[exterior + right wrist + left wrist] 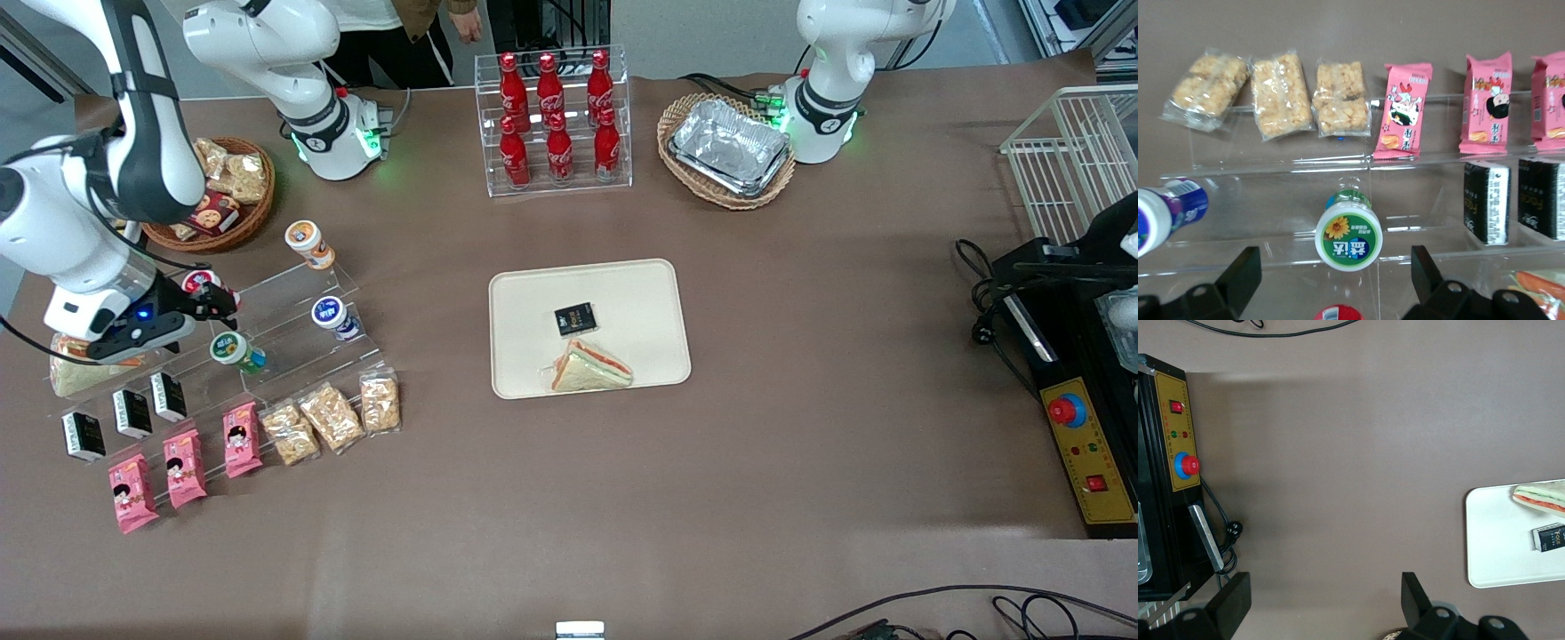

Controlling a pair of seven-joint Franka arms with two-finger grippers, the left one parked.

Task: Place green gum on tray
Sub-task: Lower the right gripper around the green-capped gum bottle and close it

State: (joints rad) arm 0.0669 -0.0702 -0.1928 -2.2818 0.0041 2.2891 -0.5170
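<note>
The green gum lies on a clear acrylic step rack toward the working arm's end of the table, its white lid with a green label facing up. In the right wrist view the gum lies just ahead of the midpoint between my open fingers. My right gripper hovers open and empty above the rack, over the red-lidded canister, a little farther from the front camera than the gum. The cream tray lies at the table's middle, holding a sandwich and a small black packet.
On the rack are a blue-lidded canister, an orange-lidded one, black packets, pink snack packs and rice-cracker bags. A snack basket, a cola bottle rack and a basket of foil trays stand farther back.
</note>
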